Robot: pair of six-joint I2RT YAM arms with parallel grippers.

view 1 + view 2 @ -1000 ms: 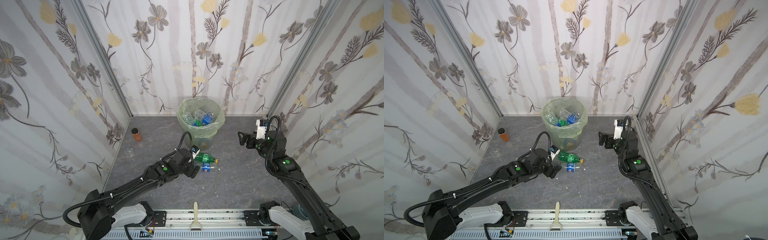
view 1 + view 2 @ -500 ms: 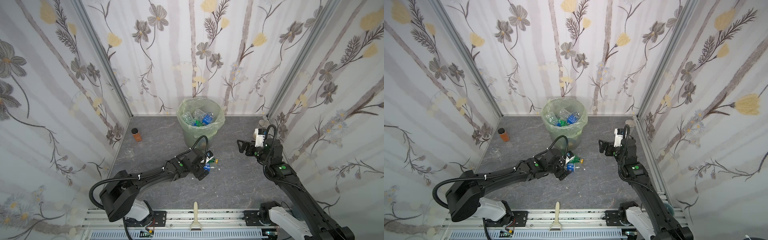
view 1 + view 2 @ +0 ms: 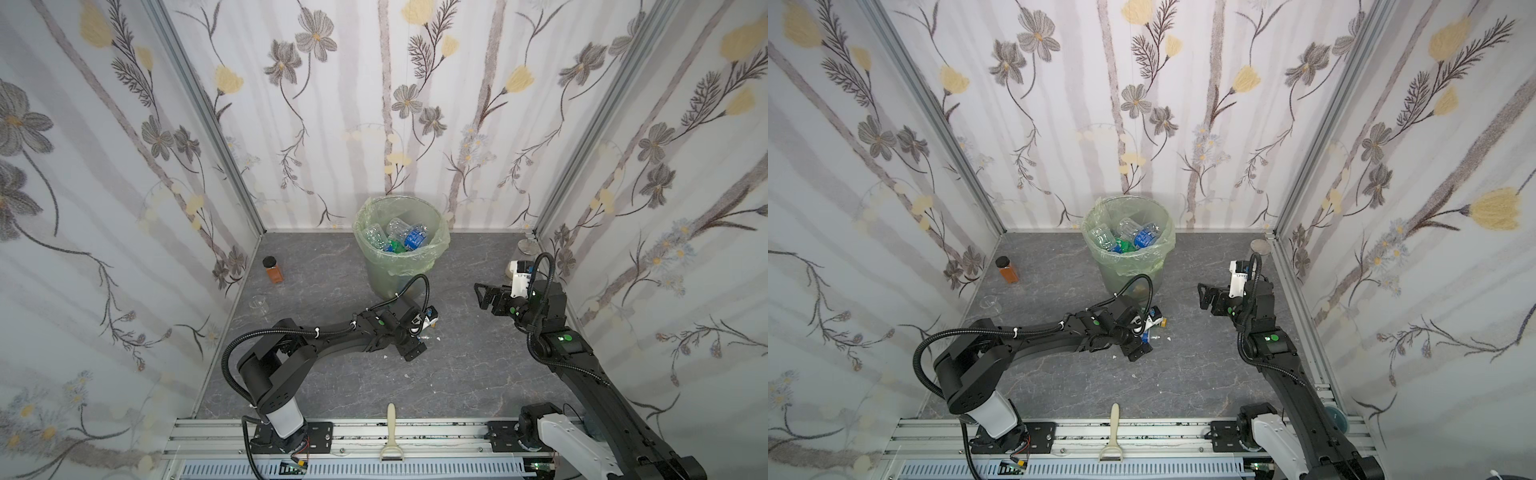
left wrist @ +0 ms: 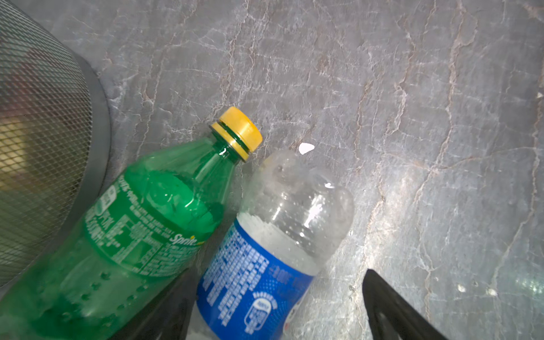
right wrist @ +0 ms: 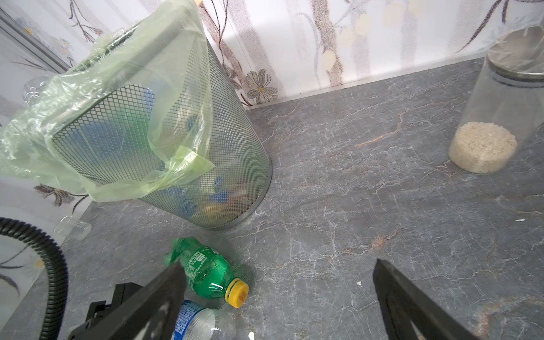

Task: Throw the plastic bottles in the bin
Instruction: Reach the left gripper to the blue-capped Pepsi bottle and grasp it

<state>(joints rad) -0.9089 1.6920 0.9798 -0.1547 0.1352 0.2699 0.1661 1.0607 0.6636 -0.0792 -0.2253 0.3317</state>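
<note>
Green bottle (image 4: pixel 153 212) — base cut off

A round mesh bin lined with a green bag (image 3: pixel 381 272) stands by the back wall (image 3: pixel 365 137), plastic bottles (image 3: pixel 412 239) inside. Just before it, a green yellow-capped bottle (image 4: pixel 141 223) and a clear blue-labelled bottle (image 4: pixel 265 265) lie side by side. A brown black-lidded jar (image 3: pixel 273 271) stands to its left, a tall clear cylinder (image 5: pixel 497 112) to its right.

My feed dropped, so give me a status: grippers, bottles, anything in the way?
Left gripper open, straddling the blue-label bottle on the floor. Right gripper open, empty. Green bottle lies tight alongside, crowding the grasp. Bin close by.
</note>
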